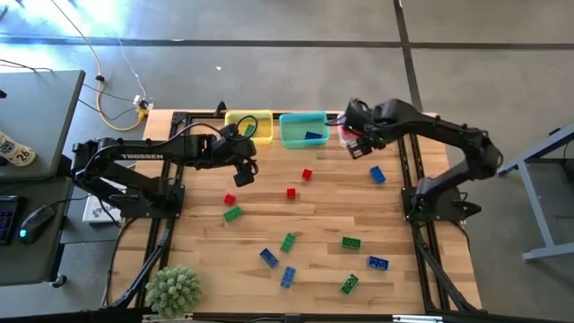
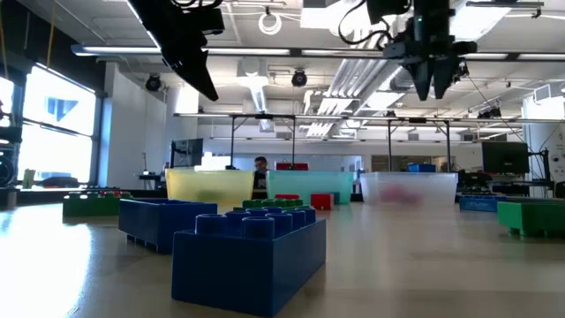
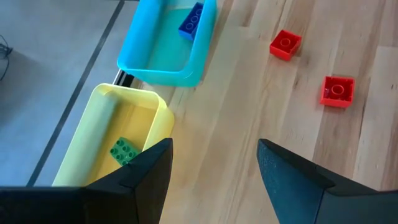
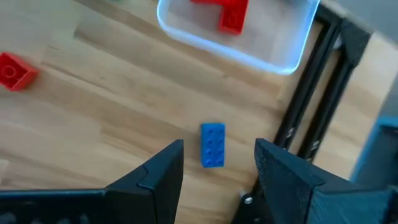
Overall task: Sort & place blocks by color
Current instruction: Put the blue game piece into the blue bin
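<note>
Blocks lie scattered over your wooden table, so take the teal bin at the back edge as your landmark. It holds 1 blue block. The yellow bin stands just to its left and holds 1 green block. The clear bin, on the other side of the teal bin, holds 2 red blocks.

In front of the teal bin you have 3 loose red blocks, and a green block just beside the last one. A lone blue block lies in front of the clear bin. Farther forward, well apart from the teal bin, you see a mixed spread of green blocks and blue blocks.

Your left gripper hangs above the table in front of the yellow bin, fingers spread wide and holding nothing. Your right gripper hangs by the clear bin, its fingers apart and empty, with the lone blue block showing between them on the table below.

A spiky green plant sits at the front left corner, far from the teal bin.
</note>
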Motion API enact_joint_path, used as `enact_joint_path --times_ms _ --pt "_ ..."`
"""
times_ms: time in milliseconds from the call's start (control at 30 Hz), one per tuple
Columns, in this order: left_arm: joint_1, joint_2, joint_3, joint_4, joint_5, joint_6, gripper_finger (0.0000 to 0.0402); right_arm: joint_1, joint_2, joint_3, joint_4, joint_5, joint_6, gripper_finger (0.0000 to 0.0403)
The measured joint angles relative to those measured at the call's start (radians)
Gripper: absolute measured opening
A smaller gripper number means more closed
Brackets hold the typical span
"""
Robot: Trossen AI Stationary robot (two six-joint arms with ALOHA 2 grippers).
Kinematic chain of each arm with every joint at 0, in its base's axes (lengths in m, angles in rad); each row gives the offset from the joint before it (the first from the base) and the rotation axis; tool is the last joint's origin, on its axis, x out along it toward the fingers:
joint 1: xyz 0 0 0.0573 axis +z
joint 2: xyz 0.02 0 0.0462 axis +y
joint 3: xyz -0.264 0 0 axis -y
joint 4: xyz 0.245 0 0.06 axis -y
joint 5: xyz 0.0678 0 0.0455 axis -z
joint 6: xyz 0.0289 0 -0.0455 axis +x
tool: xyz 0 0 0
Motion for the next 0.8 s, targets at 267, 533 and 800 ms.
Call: enact_joint_path --times_ms 267,533,800 --pt "0.000 0.000 0.000 0.001 0.001 0.008 0.0223 0.017 -0.114 -0.195 0.114 -0.045 0.067 0.0183" --pt "0.000 0.000 0.000 0.006 0.001 0.008 0.0223 0.007 -0.118 -0.341 0.201 -0.052 0.082 0.0195" --pt "0.000 0.000 0.000 0.045 0.002 0.003 0.0223 -0.025 -0.118 -0.455 0.268 -0.060 0.082 0.0229"
